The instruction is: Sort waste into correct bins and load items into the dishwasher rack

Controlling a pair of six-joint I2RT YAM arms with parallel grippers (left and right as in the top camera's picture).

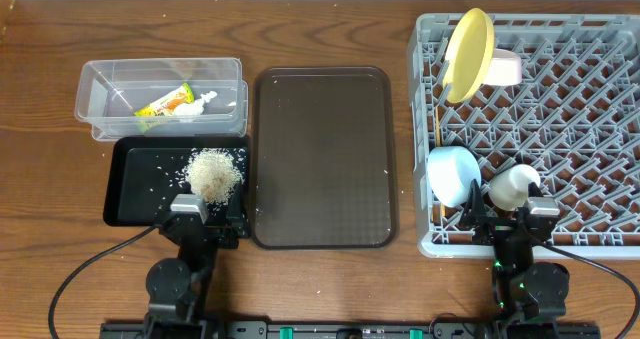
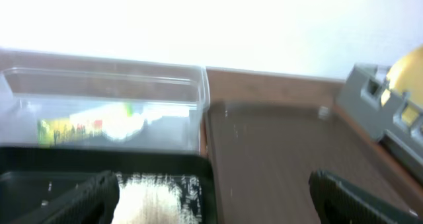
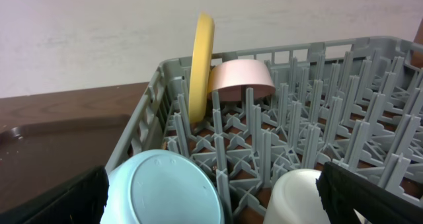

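Note:
The green-and-orange wrapper (image 1: 168, 104) lies in the clear tub (image 1: 100, 79). The heap of white rice scraps (image 1: 215, 172) sits in the black tray (image 1: 130, 184). In the grey rack (image 1: 580, 129) the yellow plate (image 1: 468, 41) stands on edge beside the pale cup (image 1: 503, 69). The light blue bowl (image 1: 453, 174) and the white bowl (image 1: 512, 186) rest upside down near the front. The chopsticks (image 1: 438, 119) lie along the rack's left side. My left gripper (image 2: 215, 201) is open over the black tray's near right corner. My right gripper (image 3: 215, 201) is open and empty above the two bowls.
A large dark brown serving tray (image 1: 322, 159) lies between the bins and the rack, with a few rice grains on it. In the left wrist view the tub (image 2: 106, 98), the serving tray (image 2: 284, 158) and the rack corner (image 2: 373, 105) show ahead.

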